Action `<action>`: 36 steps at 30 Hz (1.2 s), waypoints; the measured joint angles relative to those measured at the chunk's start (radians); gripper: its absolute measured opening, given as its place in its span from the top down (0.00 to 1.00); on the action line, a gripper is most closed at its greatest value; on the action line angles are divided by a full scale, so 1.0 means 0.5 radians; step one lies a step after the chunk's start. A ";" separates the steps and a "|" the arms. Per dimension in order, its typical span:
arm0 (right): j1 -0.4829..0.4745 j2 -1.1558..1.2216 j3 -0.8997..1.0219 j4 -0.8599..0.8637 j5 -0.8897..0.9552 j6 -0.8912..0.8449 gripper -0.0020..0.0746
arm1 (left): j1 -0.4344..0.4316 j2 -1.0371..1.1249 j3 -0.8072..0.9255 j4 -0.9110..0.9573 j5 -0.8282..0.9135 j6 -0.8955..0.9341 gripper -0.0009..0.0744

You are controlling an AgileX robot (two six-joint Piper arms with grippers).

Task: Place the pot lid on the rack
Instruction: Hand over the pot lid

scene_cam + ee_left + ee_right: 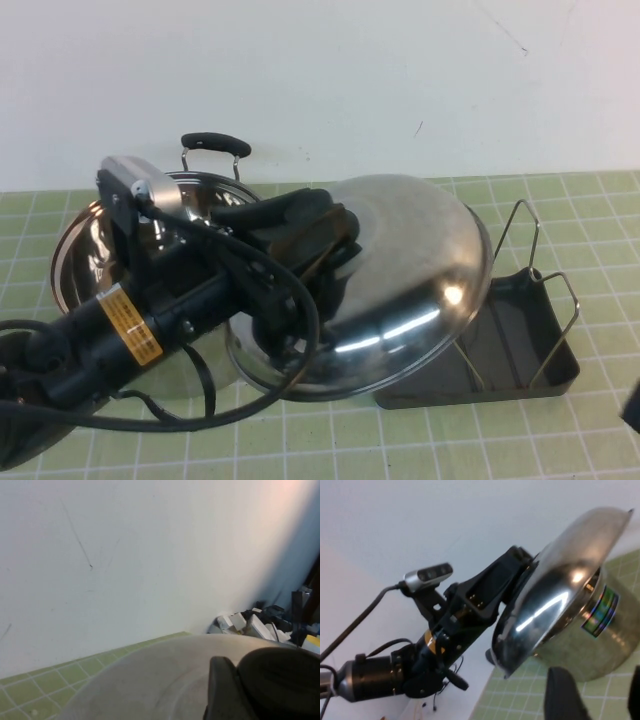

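My left gripper (318, 236) is shut on the black knob of the pot lid (410, 280) and holds the shiny domed lid tilted in the air. The lid hangs between the steel pot (95, 250) and the rack (520, 345), with its right rim over the rack's left end. The rack is a dark grey tray with wire loops (522, 218). In the left wrist view a finger (220, 690) presses against the knob (280, 680) above the lid's dome (150, 680). My right gripper (597, 700) is open and empty, low over the mat, facing the lid (555, 580) and the pot (590, 635).
The pot stands at the back left with a black handle (214, 143) toward the white wall. The green grid mat (560, 440) covers the table. My left arm (150, 330) and its cables cross the front left. A dark part of the right arm (632, 415) shows at the right edge.
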 joint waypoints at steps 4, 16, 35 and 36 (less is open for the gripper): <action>0.000 0.372 -0.183 0.000 0.232 -0.085 0.44 | -0.059 0.003 -0.003 -0.041 0.000 0.000 0.55; 0.000 1.285 -0.591 0.000 0.650 -0.145 0.38 | -0.081 0.003 -0.005 -0.153 0.000 0.005 0.55; 0.088 1.896 -1.136 0.000 0.709 -0.267 0.43 | -0.081 0.003 -0.005 -0.153 0.000 0.005 0.55; 0.123 1.913 -1.161 0.000 0.704 -0.289 0.46 | -0.081 0.003 -0.005 -0.153 0.000 0.005 0.55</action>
